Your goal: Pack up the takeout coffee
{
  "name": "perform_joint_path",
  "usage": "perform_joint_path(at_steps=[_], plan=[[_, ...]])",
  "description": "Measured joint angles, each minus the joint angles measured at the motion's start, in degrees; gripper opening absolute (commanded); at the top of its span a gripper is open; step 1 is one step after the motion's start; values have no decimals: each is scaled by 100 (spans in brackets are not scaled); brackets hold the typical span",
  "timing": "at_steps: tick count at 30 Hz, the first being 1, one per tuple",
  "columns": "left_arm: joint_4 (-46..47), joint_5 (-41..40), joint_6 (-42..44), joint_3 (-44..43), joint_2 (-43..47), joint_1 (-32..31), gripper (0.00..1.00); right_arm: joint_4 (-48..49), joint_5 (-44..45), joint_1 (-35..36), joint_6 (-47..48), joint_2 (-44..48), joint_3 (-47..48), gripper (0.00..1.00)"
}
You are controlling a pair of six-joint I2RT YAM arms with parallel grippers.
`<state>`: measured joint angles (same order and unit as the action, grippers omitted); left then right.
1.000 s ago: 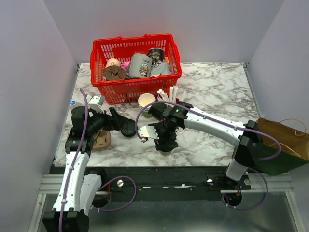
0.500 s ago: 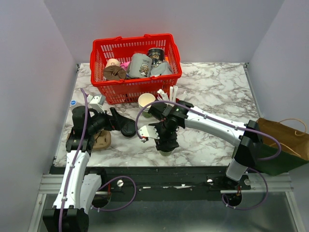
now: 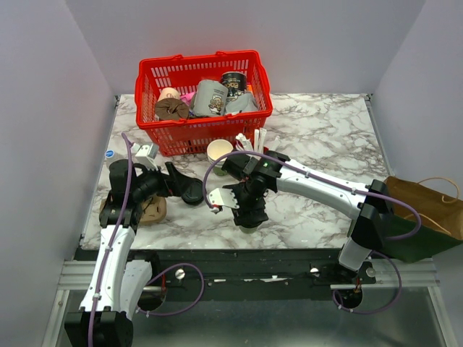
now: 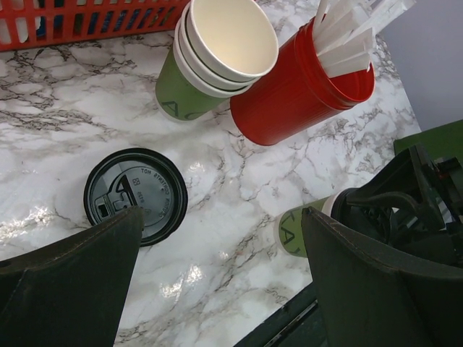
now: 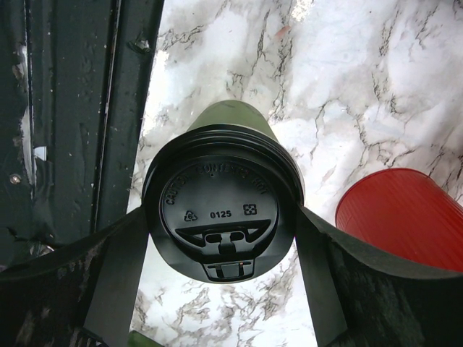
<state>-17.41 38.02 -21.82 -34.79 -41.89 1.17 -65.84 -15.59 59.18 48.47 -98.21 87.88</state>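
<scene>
The takeout coffee [image 5: 221, 210] is an olive-green cup with a black lid. It is near the table's front edge, and its green side shows in the left wrist view [image 4: 298, 230]. My right gripper [image 5: 224, 217] is shut on it, with a finger pressed on each side of the lid. In the top view the right gripper [image 3: 248, 212] covers the cup. My left gripper [image 4: 221, 224] is open and empty above the marble. It is just left of a loose black lid [image 4: 135, 196] that lies flat on the table [image 3: 194, 192].
A stack of lidless green cups [image 4: 210, 65] and a red cup of white sticks [image 4: 300, 94] stand behind the coffee. A red basket [image 3: 205, 67] of items sits at the back. A brown paper bag [image 3: 427, 206] hangs off the right edge. A tan object [image 3: 153, 210] lies under the left arm.
The left wrist has shifted very slightly by the loose lid. The right gripper stays shut on the coffee in the same place.
</scene>
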Motion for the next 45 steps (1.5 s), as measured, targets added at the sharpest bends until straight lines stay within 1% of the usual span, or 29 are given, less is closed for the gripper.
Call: perform_joint_path(at_steps=[14,29,37,45], plan=[[44,96,-109,76,59,0,97,28,22,0,-4,-2,-63,85],[535,774,-723,503,-94,-74,98,177,122,0,-55,15,-118,85],[680,837,-782,503,-129,-251,98,83,151,0,-72,48,-114,85],[686,861,-780,503,-125,-254,98,-92,160,0,-87,50,-7,85]])
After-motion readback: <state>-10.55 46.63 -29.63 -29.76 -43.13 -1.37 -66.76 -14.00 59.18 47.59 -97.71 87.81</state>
